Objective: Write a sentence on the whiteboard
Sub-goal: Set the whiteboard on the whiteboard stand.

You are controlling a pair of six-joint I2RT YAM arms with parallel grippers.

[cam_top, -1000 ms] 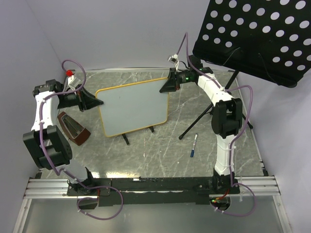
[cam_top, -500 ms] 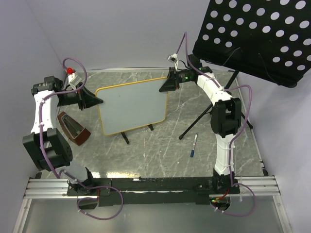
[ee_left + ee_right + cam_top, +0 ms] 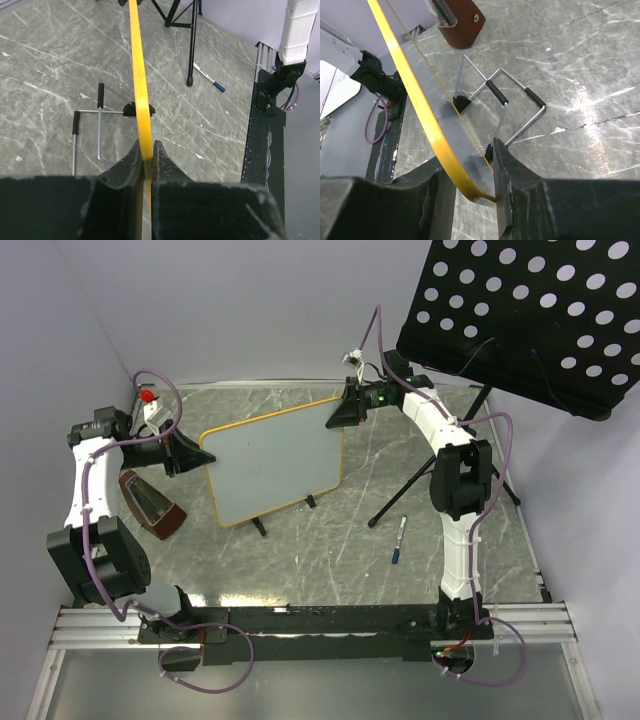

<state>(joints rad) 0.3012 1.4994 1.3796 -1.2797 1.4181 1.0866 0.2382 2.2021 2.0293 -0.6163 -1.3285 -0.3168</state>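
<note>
While the left gripper (image 3: 146, 152) is pinching the left edge of the whiteboard (image 3: 275, 465), the right gripper (image 3: 470, 172) is closed on its far right corner.

Table (image 3: 300, 570): grey marbled top.
Lying on it, I see: marker (image 3: 398, 542), brown wooden box (image 3: 152, 506), music-stand tripod (image 3: 400, 494).

any writing on the whiteboard (image 3: 275, 465) is too faint to tell; stand panel (image 3: 530, 320) is cropped.
</note>
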